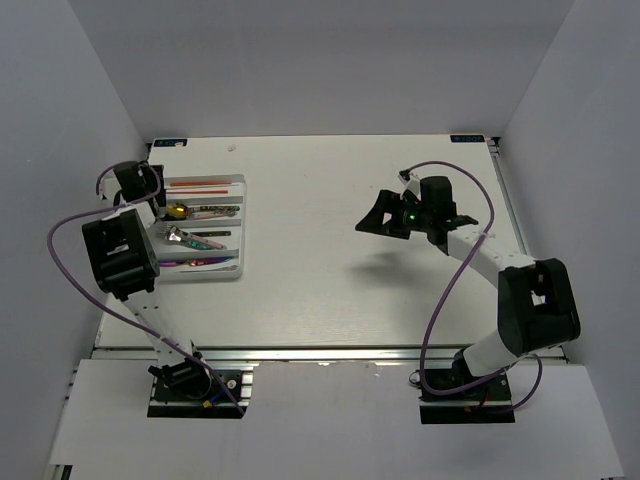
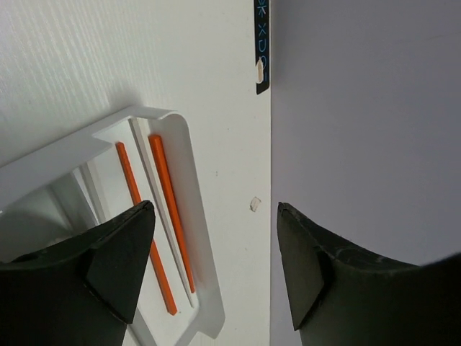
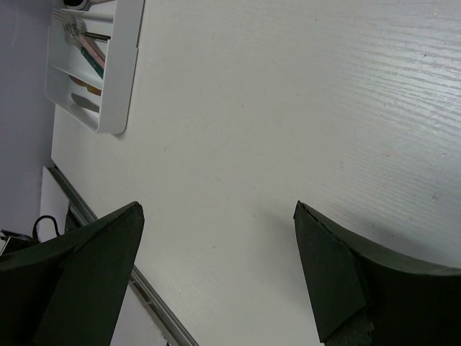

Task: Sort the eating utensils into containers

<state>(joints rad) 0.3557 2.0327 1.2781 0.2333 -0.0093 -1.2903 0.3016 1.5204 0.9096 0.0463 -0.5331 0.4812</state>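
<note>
Top external view showed the white cutlery tray (image 1: 200, 274) at the left of the frame, resting on the table (image 1: 330, 290), with utensils lying lengthwise in its long compartments. Two orange-red sticks (image 1: 200, 185) lay side by side along its uppermost edge, with a gold-bowled spoon (image 1: 177, 211) just below them. Lower down were a silver piece (image 1: 178, 235) and a pinkish piece (image 1: 195, 262).

The left gripper (image 1: 148, 192) hung at the tray's upper left corner. Left wrist view showed its fingers (image 2: 122, 259) spread wide, gripping nothing, over the tray's end, with the two sticks running parallel beneath. A small white scrap (image 2: 254, 205) lay on the table near the tray's rim.

The right gripper (image 1: 383, 224) hovered right of centre above the table, well apart from the tray. Right wrist view showed its jaws likewise spread and holding nothing, with the tray in that frame's upper left corner.
</note>
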